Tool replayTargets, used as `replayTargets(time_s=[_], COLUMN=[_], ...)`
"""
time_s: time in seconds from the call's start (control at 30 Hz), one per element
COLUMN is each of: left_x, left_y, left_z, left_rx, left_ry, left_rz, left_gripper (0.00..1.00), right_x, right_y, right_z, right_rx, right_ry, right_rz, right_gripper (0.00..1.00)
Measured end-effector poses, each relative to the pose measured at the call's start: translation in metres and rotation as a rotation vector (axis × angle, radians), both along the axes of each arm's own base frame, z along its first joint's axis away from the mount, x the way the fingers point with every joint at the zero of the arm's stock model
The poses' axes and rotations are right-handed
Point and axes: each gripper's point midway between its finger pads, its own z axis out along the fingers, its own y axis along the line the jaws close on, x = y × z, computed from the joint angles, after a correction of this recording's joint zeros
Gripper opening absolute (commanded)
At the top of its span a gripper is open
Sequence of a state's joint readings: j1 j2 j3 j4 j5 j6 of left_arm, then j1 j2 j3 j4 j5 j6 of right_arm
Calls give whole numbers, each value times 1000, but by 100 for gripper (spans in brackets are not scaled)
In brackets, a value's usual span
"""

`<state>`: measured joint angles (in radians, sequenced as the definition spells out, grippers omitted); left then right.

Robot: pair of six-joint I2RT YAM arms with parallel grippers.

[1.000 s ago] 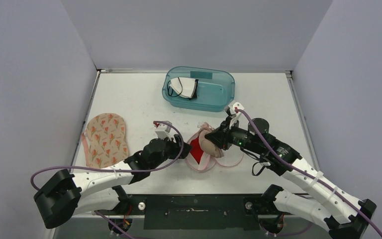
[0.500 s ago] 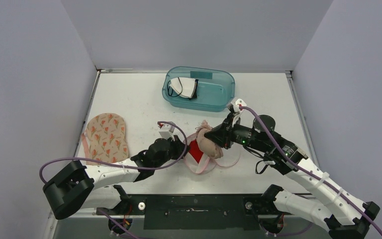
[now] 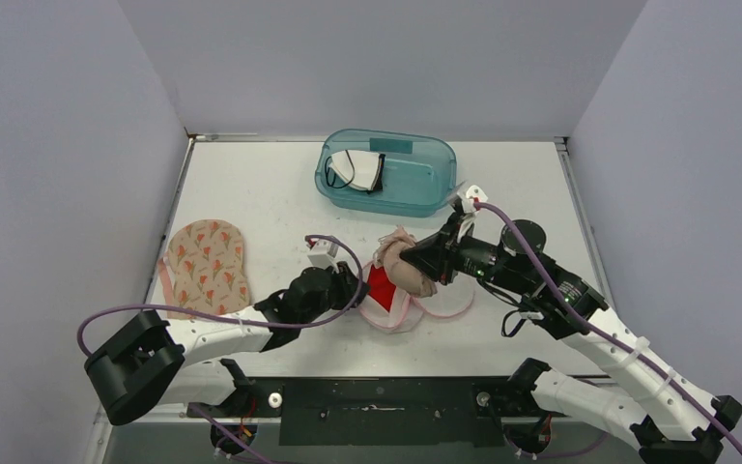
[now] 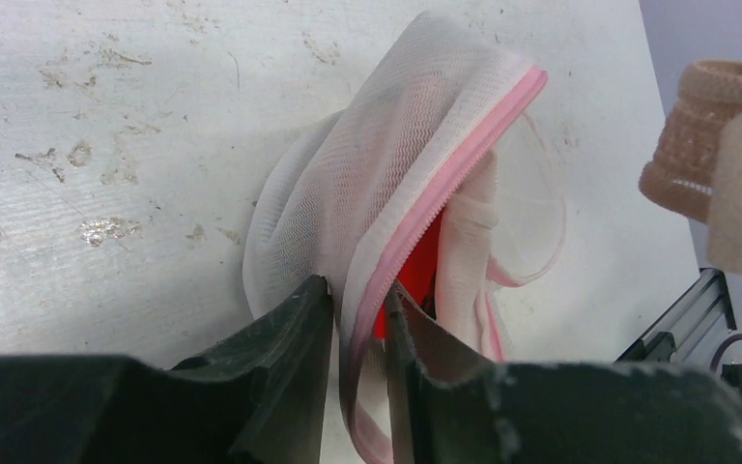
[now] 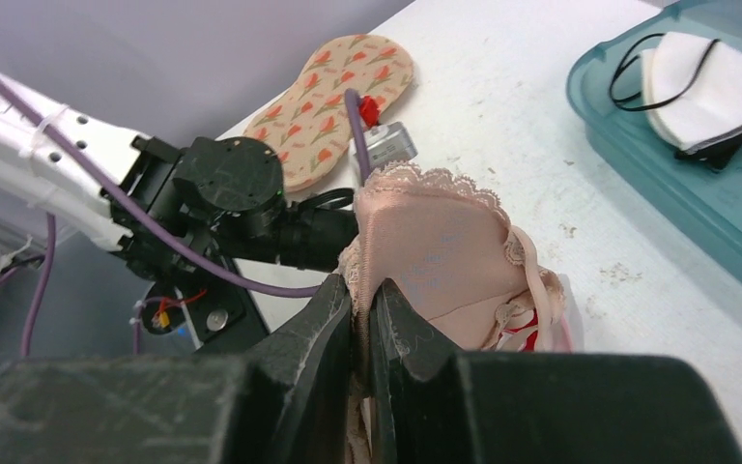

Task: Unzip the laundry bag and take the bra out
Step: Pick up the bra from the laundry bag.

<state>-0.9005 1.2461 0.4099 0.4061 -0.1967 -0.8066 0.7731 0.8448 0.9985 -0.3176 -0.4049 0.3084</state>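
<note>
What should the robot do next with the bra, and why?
Probably the right gripper should carry the bra a little farther from the laundry bag. It is shut on the bra, the left gripper pinches the bag's pink zipper edge, and the bra hangs clear of the open bag.

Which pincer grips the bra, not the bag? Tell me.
The right pincer: shut on the peach lace bra. The left pincer instead pinches the mesh laundry bag by its pink zipper edge.
</note>
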Motion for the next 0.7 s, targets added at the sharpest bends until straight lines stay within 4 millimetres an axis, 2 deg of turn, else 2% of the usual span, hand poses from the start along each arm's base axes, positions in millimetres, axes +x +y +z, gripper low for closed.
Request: replayTargets(time_s=[0.17, 0.27, 0.33, 0.37, 0.4, 0.5, 0.57, 0.7], left_x=[-3, -4, -4, -3, -2, -1, 1, 3], left_y=[6, 12, 17, 20, 24, 30, 32, 25], left_z=[13, 34, 51, 64, 79, 105, 124, 140], left_rx=[-14, -47, -71, -91, -116, -160, -190, -182], left_ry=[-7, -38, -68, -93, -125, -200, -272, -378], left_rz=[9, 24, 38, 49, 64, 80, 81, 58], left_gripper=[57, 74, 88, 98, 97, 96, 96, 96], right_x=[15, 28, 40, 46, 56, 72, 84, 98], right_y=[-15, -27, -35, -39, -43, -50, -51, -50], right_z=[8, 16, 20, 20, 18, 10, -4, -28], right_rx=[11, 28, 38, 42, 38, 32, 12, -12], right_ry=[-29, -39, -31, -19, -2, 37, 80, 155], right_rz=[-125, -237, -326, -373, -435, -543, -619, -729], right_gripper=[5, 5, 5, 5, 5, 5, 5, 5])
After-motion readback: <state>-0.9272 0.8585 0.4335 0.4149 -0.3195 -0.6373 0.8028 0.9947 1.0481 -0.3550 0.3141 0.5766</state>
